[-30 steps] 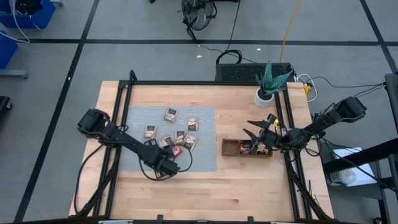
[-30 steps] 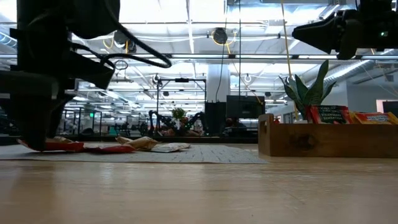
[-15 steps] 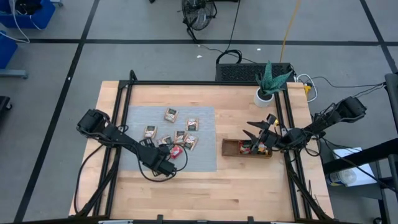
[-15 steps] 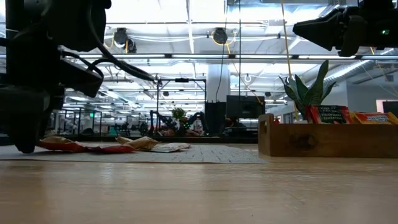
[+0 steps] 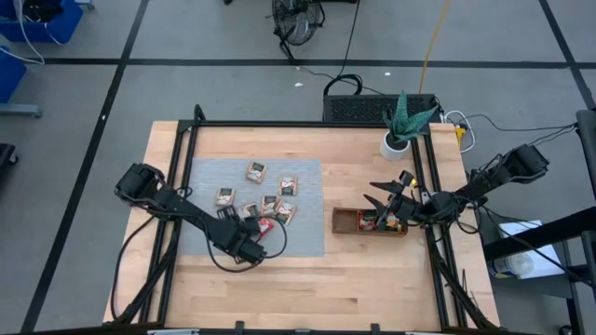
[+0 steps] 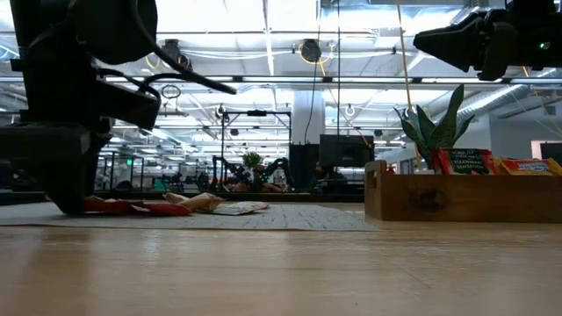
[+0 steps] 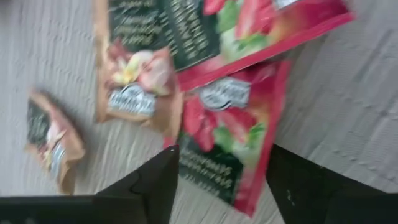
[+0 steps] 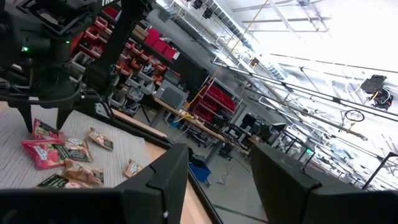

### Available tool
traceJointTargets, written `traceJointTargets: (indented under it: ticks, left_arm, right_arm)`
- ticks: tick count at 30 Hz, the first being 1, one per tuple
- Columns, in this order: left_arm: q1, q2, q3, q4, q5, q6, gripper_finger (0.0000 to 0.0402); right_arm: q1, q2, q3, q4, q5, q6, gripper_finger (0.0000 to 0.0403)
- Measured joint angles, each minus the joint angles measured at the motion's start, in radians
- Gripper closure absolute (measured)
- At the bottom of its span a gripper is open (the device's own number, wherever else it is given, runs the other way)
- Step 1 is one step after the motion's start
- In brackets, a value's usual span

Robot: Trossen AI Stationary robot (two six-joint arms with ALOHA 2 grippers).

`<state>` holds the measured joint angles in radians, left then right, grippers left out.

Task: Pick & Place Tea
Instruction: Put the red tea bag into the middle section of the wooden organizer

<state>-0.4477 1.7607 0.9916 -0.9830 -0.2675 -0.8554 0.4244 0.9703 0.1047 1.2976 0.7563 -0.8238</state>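
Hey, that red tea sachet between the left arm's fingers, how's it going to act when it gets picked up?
The red sachet looks thin and flat, so probably light and floppy. Its glossy wrapper may slip between the left gripper fingers. Another sachet overlaps its edge, so that one may shift too.

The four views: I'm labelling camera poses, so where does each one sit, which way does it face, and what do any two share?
High: overhead, straight down on the table; both arms, mat, tray.
Low: at tabletop height, level across; left arm over the sachets, tray and plant at right.
Left wrist: looks down past the open left gripper at a red sachet.
Right wrist: raised, looks across past the open right gripper toward the left arm.
Shared: high and low both show tray and plant.
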Motion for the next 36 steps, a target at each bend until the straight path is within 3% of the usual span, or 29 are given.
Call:
traceJointTargets:
  ticks: [5,11,22,25,28,33,36]
  left_arm:
    - [0.000,0.000,0.000,0.020,0.020,0.029,0.0245]
    - [0.011,0.000,0.000,0.020,0.083,0.089,0.0380]
    - [0.005,0.000,0.064,-0.078,0.142,0.122,0.0399]
    - [-0.011,0.000,0.135,-0.160,0.077,0.140,0.0400]
    - [-0.036,0.000,0.211,-0.214,-0.051,0.222,0.0400]
    - [-0.063,0.000,0.271,-0.225,-0.228,0.639,0.0400]
    - [-0.050,0.000,0.280,-0.219,-0.396,0.815,0.0400]
  right_arm:
    - [0.000,0.000,0.000,0.000,0.000,0.000,0.0243]
    - [0.000,0.000,0.000,0.000,0.001,0.000,0.0243]
    - [0.000,0.000,0.000,0.000,0.001,0.000,0.0243]
    - [0.000,0.000,0.000,0.000,0.001,0.021,0.0243]
    - [-0.005,0.000,0.000,0.009,-0.002,0.104,0.0243]
    - [-0.085,0.000,0.001,-0.003,-0.104,0.300,0.0243]
    - [-0.161,0.000,0.015,-0.088,-0.212,0.438,0.0243]
